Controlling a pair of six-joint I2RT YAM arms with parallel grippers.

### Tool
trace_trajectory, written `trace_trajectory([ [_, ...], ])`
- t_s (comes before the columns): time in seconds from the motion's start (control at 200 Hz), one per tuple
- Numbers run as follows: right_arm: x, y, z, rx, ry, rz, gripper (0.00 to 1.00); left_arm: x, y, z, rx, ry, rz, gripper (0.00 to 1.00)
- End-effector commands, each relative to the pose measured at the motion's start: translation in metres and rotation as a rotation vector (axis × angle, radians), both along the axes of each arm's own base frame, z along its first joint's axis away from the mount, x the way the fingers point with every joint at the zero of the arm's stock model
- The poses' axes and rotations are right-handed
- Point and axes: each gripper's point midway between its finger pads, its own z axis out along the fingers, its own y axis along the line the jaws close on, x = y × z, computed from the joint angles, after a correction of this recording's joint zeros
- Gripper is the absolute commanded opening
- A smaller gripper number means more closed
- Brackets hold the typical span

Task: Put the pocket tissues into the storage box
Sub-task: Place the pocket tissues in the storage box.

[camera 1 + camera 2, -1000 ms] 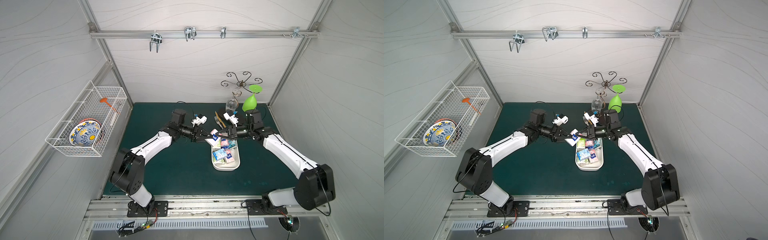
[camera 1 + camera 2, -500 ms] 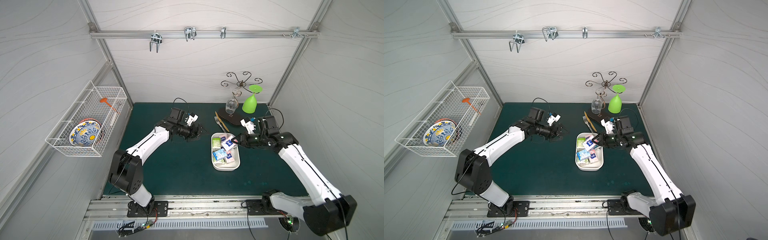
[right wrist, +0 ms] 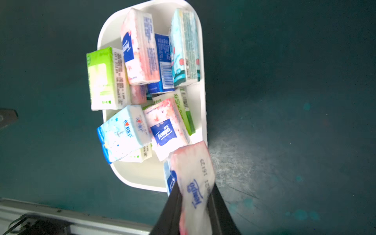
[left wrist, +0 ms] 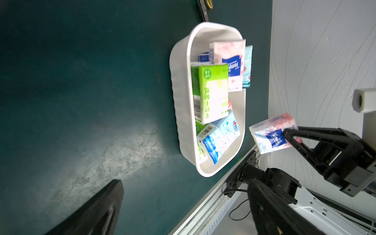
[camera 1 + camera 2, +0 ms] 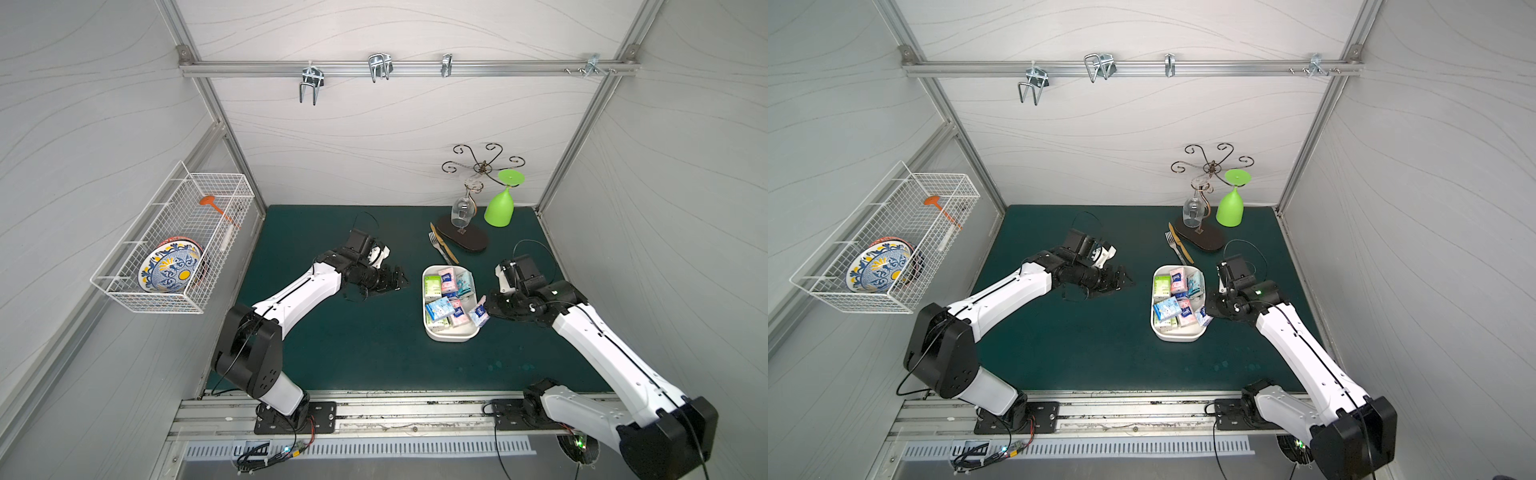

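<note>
The right gripper (image 5: 486, 310) pinches a pink soft-wrapped Tempo tissue pack (image 3: 193, 183) just above the near right rim of the shallow white plastic storage box (image 5: 451, 337). Other colourful tissue packs (image 5: 441, 309) lie piled inside (the lower ones half buried). The left gripper (image 5: 395, 280) sits well left of the box with its jaws spread, and its wrist view shows both black fingers (image 4: 91, 213).

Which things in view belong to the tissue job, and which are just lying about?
Job:
- storage box
- pocket tissues in it
- pink pack, held in the right gripper

Lying about:
- wire basket with plate
- fork, knife
- glass rack, green glass, clear glass
</note>
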Motion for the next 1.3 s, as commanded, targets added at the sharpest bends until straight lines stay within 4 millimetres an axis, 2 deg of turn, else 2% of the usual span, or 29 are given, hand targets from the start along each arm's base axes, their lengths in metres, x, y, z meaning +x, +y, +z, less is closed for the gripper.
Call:
trace_trajectory([
  [0.0, 0.015, 0.0, 0.001, -0.048, -0.075, 0.0, 0.2, 0.002, -0.015, 0.005, -0.03, -0.042, -0.006, 1.0],
  [0.18, 0.025, 0.007, -0.004, -0.079, -0.103, -0.002, 0.2, 0.003, -0.015, -0.004, 0.003, -0.031, 0.004, 1.0],
  [0.545, 0.04, 0.017, -0.013, -0.311, -0.184, 0.019, 0.21, 0.003, 0.002, 0.0, 0.086, -0.091, 0.02, 0.99],
  [0.83, 0.04, 0.031, -0.023, -0.529, -0.25, 0.073, 0.22, 0.001, 0.01, 0.003, 0.114, -0.116, 0.034, 1.0],
  [0.986, 0.036, 0.039, -0.029, -0.567, -0.245, 0.086, 0.24, 0.002, 0.012, 0.006, 0.118, -0.127, 0.038, 1.0],
  [1.216, 0.037, 0.03, -0.018, -0.648, -0.3, 0.084, 0.25, 0.003, 0.013, 0.007, 0.122, -0.133, 0.044, 1.0],
  [1.296, 0.037, 0.031, -0.02, -0.65, -0.297, 0.096, 0.26, 0.003, 0.013, 0.007, 0.122, -0.133, 0.044, 0.99],
])
